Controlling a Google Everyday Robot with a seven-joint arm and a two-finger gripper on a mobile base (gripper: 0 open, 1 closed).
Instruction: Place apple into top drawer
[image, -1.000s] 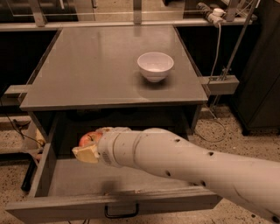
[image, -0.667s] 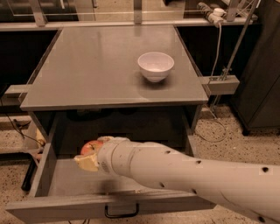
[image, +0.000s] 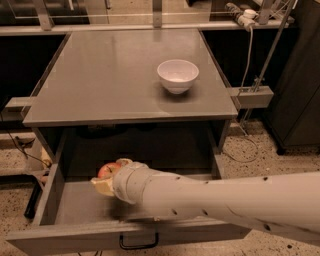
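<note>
The top drawer (image: 75, 207) is pulled open below the tabletop, its front panel and dark loop handle (image: 138, 243) at the bottom of the camera view. My gripper (image: 111, 176) reaches in from the right over the drawer's left half. It is shut on the red-orange apple (image: 107, 170), with tan fingers (image: 102, 186) showing below and above the apple. The apple hangs just above the drawer floor. My white arm hides the drawer's right half.
A white bowl (image: 177, 75) stands on the grey tabletop (image: 110, 75), right of centre. A cabinet side is at the right, cables and a power strip (image: 242, 15) at the back right, and speckled floor lies around the drawer.
My gripper with the apple has moved down and slightly right, lower into the open drawer. The bowl and drawer have not moved.
</note>
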